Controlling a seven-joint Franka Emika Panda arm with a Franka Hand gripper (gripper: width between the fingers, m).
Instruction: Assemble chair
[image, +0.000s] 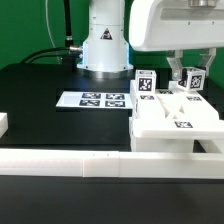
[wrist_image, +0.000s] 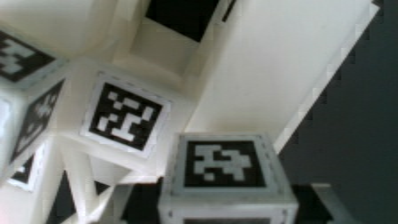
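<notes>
Towards the front of the table, the rail (image: 60, 160) runs across it, with a short block (image: 3, 124) at the exterior view's left. The chair (image: 160, 134) sits just behind the rail at the exterior view's right, pushed up against it. The seat panel (image: 180, 118) lies flat and two tagged pieces stand at its back. The upright (image: 147, 86) stands free. Beside it is the leg (image: 193, 80), with the gripper (image: 190, 70) down over its top and the jaws closed onto it, so it's clamped on the leg. Wrist view shows the leg (wrist_image: 228, 165) close up with more tagged chair faces just beside it; the fingers aren't clear there. My read on progress: roughly midway, with the seat and some parts joined and this leg being seated. I can't tell whether it's fully home. No further loose parts show in these views, so what's left is unclear. Further back, the marker board (image: 100, 100) lies flat, well apart from the chair and not in the way. The base (image: 105, 45) is behind it, with cables (image: 45, 55) trailing to the exterior view's left. Likely obstructions: the upright is near the gripper, and the rail stops the chair sliding forward.
</notes>
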